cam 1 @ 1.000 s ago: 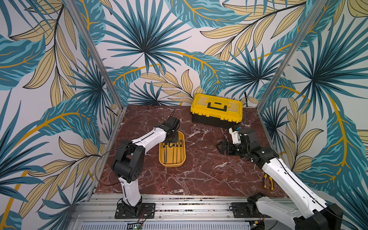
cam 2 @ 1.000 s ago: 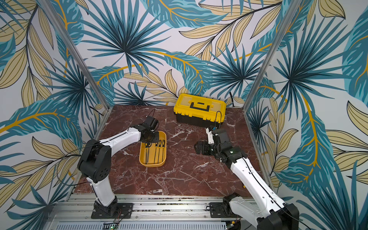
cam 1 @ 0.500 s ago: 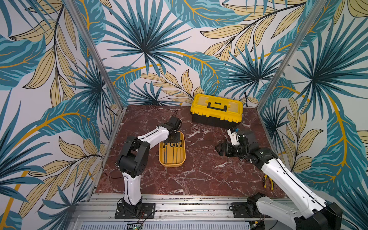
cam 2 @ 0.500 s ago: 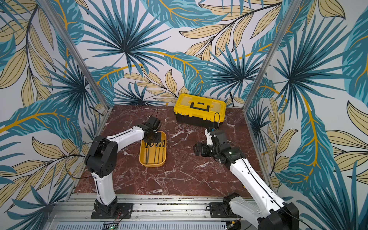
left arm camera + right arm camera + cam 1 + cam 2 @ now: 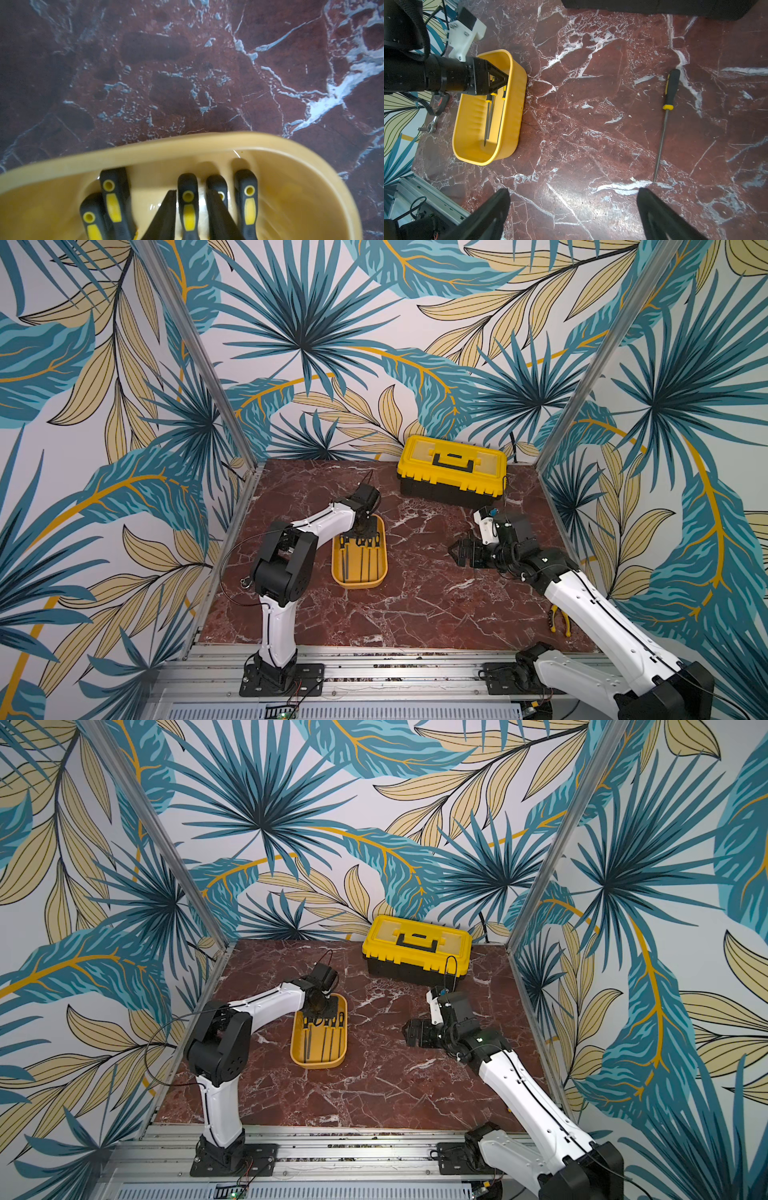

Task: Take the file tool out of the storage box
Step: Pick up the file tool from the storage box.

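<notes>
- File tools (image 5: 360, 549) with black-and-yellow plastic handles and thin grey blades lie side by side, lengthwise, in the shallow yellow-orange plastic storage box (image 5: 360, 584). Five handles show in the left wrist view, all at the box's far end.
- The storage box (image 5: 318, 1063) sits on the red-brown marble-patterned table (image 5: 415, 605), between the two arms and nearer the left one.
- The left gripper (image 5: 191, 193) reaches down into the box's far end, its jaws narrowly apart.
- Its black fingers (image 5: 166, 216) stand on either side of the middle file handle (image 5: 188, 209). A sliver of box floor shows between the handle and one finger, so it is not clamped.
- The right gripper (image 5: 574, 192) hangs over bare table well apart from the box, its jaws spread wide and holding nothing.
- One more slender file (image 5: 666, 116) with a black-and-yellow handle lies flat on the table in the right wrist view, outside the box.
- A black toolbox with a yellow lid and black handle (image 5: 453, 466) stands closed at the back wall.
</notes>
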